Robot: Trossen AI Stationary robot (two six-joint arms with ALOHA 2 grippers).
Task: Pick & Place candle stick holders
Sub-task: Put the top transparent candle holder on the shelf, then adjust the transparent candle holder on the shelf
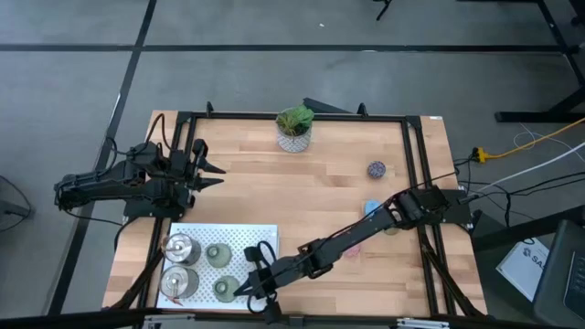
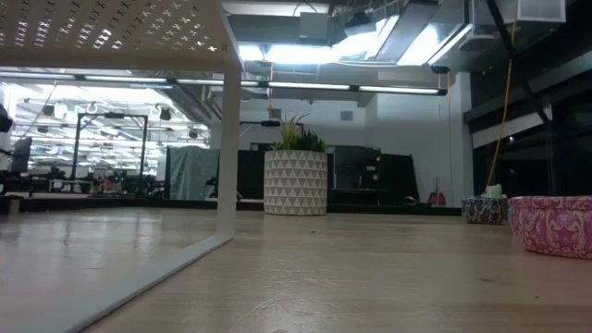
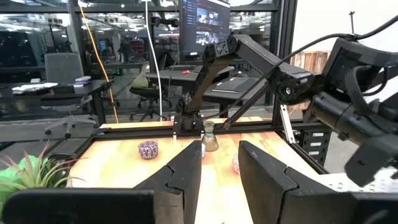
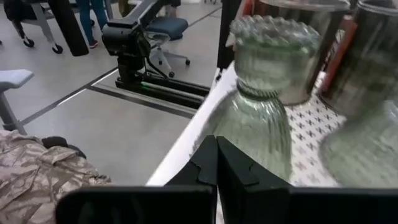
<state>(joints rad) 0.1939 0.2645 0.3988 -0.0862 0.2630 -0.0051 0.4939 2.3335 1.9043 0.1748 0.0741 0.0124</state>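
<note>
Reaching across the wooden table [image 1: 302, 201] from the right side, the right arm stretches to a white perforated tray [image 1: 239, 236] at the near-left corner. The right gripper [image 1: 249, 285] sits at the tray's near edge with its fingers pressed fully together, holding nothing, just beside an olive-grey holder [image 1: 225, 289]. From the right wrist view that ribbed olive-grey glass holder [image 4: 264, 106] stands upright directly ahead of the shut fingers.

On the tray stand two shiny silver holders [image 1: 180, 249], one behind the other at its left side, and two olive-grey holders [image 1: 218, 255] to their right.

Away from the tray, a speckled purple holder [image 1: 377, 169] sits alone on the right part of the table, with a blue holder [image 1: 372, 208] and a pink holder [image 2: 553, 225] nearer the right arm.

A green plant in a white pot [image 1: 294, 129] stands at the far edge.

The left gripper [image 1: 216, 175] hovers at the table's left side, fingers partly apart and empty.
</note>
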